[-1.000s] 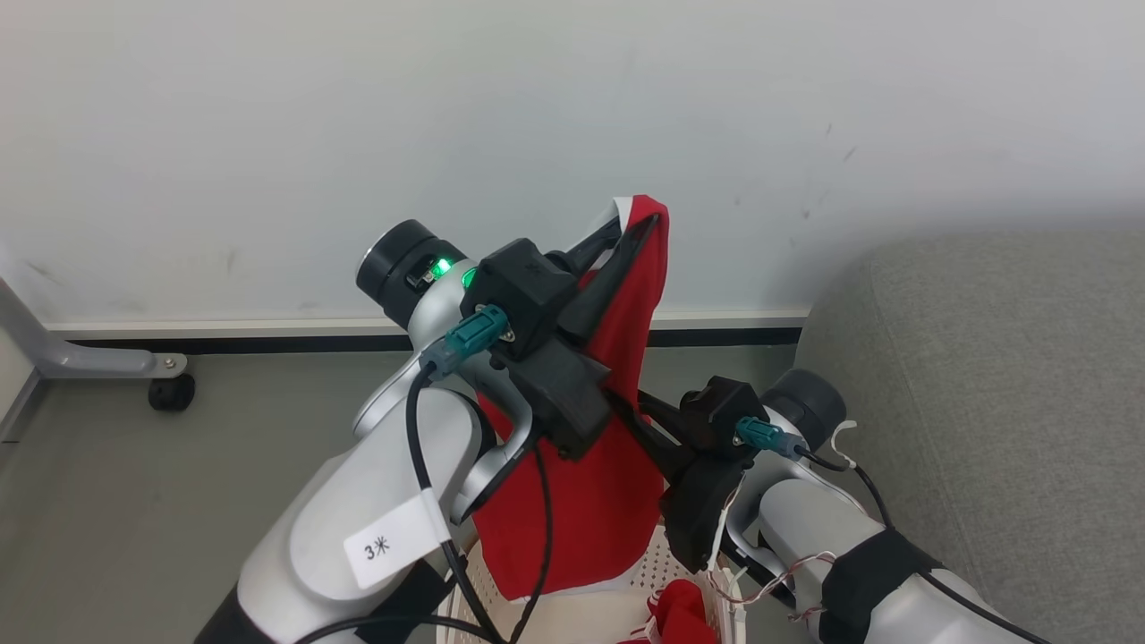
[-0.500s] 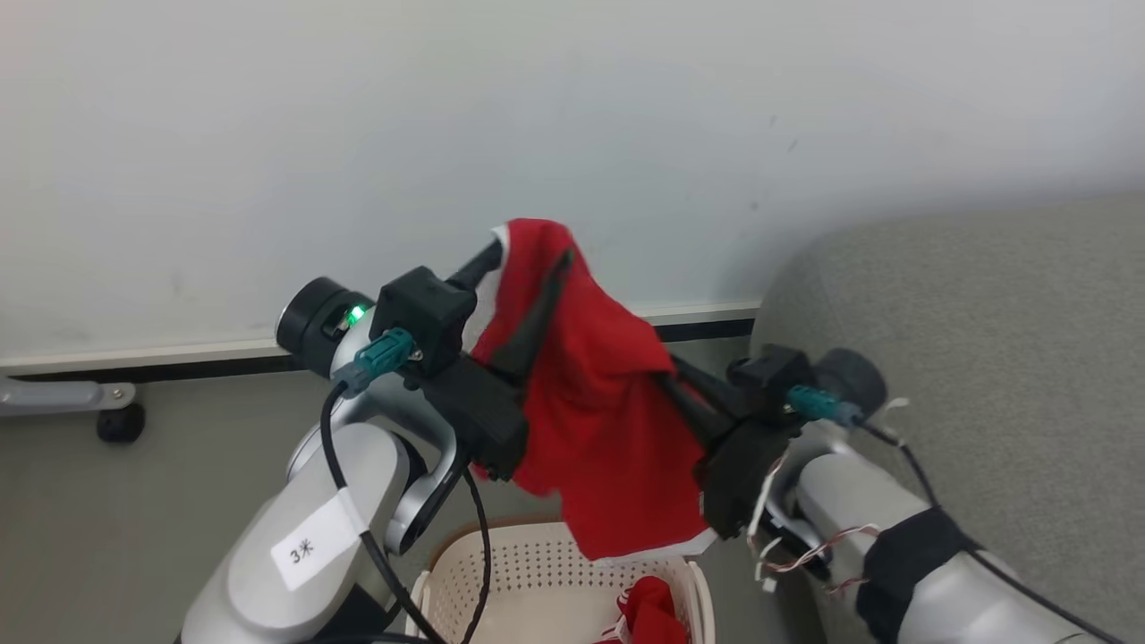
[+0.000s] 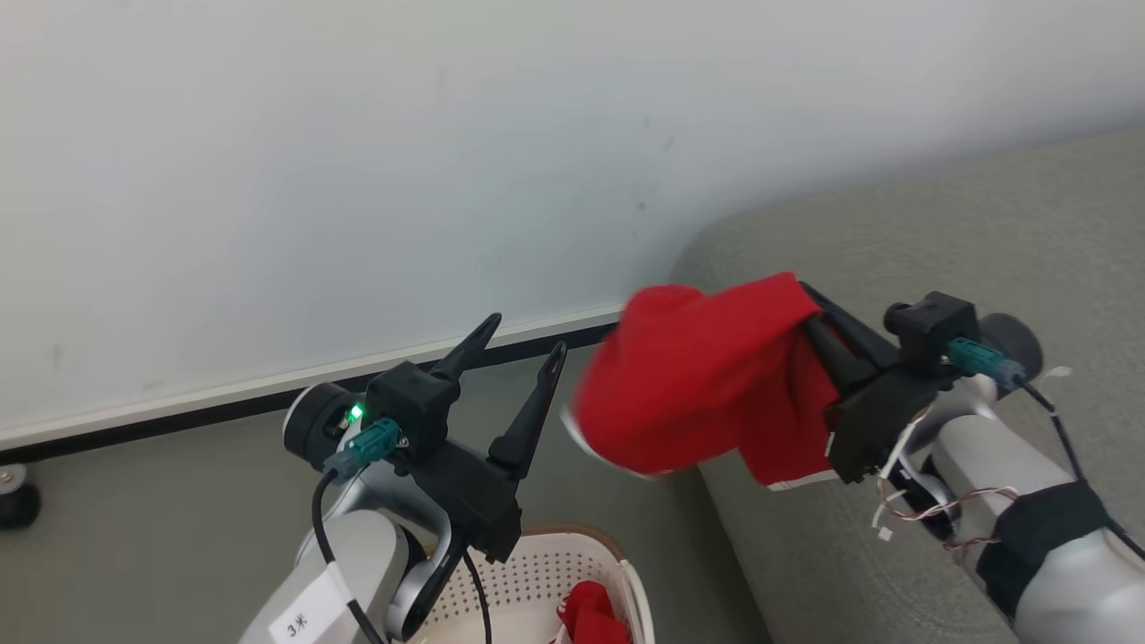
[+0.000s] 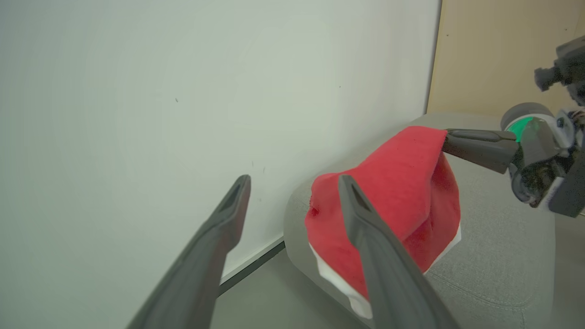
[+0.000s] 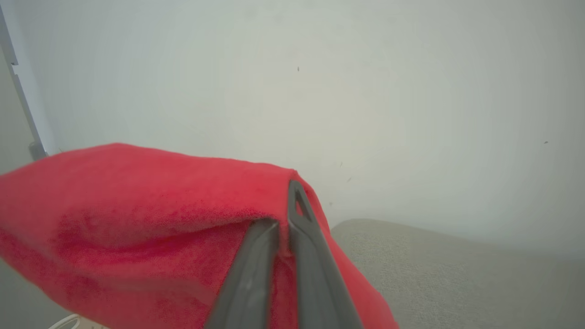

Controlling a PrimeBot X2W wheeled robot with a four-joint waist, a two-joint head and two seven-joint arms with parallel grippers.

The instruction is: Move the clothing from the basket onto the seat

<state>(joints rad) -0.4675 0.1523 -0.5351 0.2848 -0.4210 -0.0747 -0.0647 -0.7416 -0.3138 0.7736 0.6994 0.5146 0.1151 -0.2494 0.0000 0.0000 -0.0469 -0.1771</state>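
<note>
A pale wall (image 3: pixel 358 134) takes up most of the head view, with a dark baseboard (image 3: pixel 224 407) along its foot. The grey seat (image 3: pixel 939 233) fills the right side, its rounded end facing the grey floor (image 3: pixel 179 483).

The plain red garment (image 3: pixel 707 385) hangs in the air in front of that rounded end, well clear of the basket. Its left part is blurred in the head view. A white hem (image 4: pixel 338 283) runs along its lower edge in the left wrist view. The pictures do not show whether the cloth touches the seat.

The cream basket (image 3: pixel 537 577) stands on the floor at the bottom edge of the head view, just left of the seat and under the left arm. The brown rim curves over its perforated wall.

The right gripper (image 3: pixel 809 309) reaches in from the right above the seat. Its two dark fingers are pressed nearly together on the upper right edge of the plain red garment, and the right wrist view (image 5: pixel 281 203) shows cloth pinched between them.

The left gripper (image 3: pixel 527 333) points up toward the wall, above the basket and left of the garment. Its fingers are spread wide with nothing between them (image 4: pixel 295 178).

A second red garment (image 3: pixel 590 613) lies bunched inside the basket, partly cut off by the bottom edge of the head view.
</note>
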